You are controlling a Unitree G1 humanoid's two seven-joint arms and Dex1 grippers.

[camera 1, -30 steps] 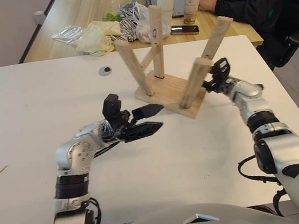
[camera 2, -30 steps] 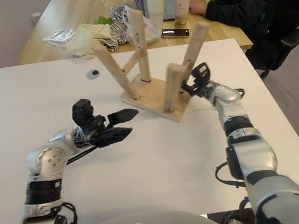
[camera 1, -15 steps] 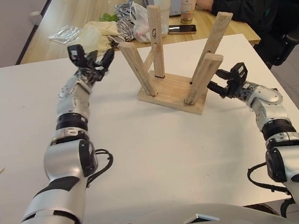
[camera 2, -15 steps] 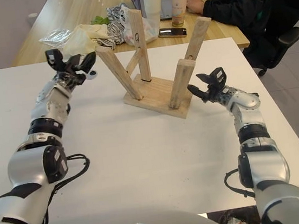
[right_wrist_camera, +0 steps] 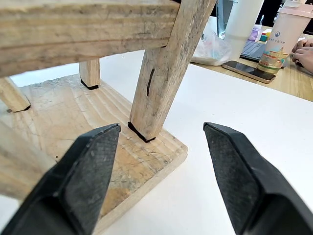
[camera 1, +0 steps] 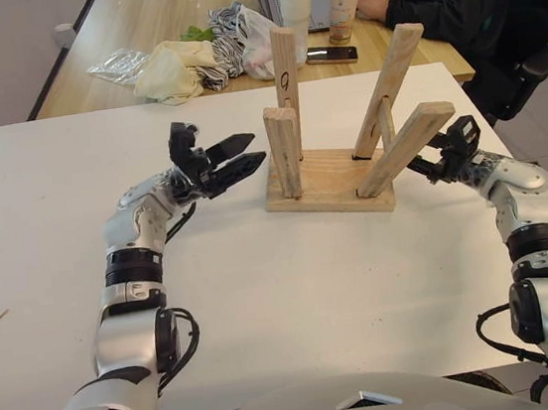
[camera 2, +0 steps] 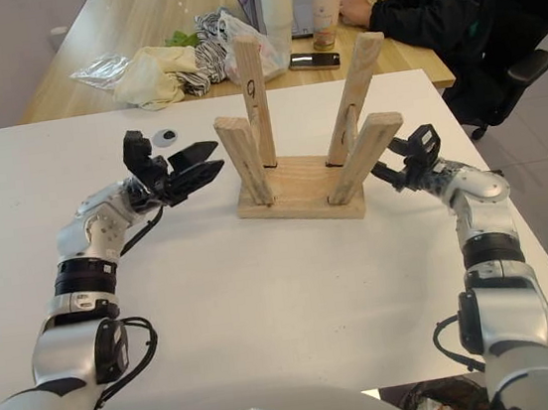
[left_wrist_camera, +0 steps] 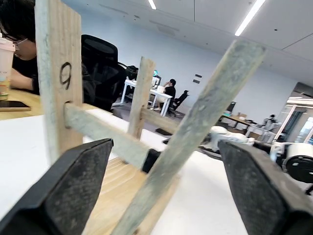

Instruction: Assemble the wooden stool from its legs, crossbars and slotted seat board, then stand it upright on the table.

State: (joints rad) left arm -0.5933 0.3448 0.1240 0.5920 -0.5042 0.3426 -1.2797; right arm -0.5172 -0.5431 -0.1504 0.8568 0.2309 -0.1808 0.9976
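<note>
Centre frame on the broad white table (camera 1: 315, 290): pale wooden stool (camera 1: 326, 181) upside down, flat seat board down, four legs up. Left of it, black left gripper (camera 1: 252, 149), fingers spread wide, empty. Right of it, black right gripper (camera 1: 438, 157), likewise agape, empty, just beside a slanted leg.

Whether the right pincer (camera 1: 429, 164) touches the slanted leg (camera 1: 407, 149) beside it cannot be told. In the left wrist view the near leg (left_wrist_camera: 210, 107) is blurred and cut off at the bottom, and that arm's fingers (left_wrist_camera: 73, 181) cover part of the seat board (left_wrist_camera: 120, 188).
</note>
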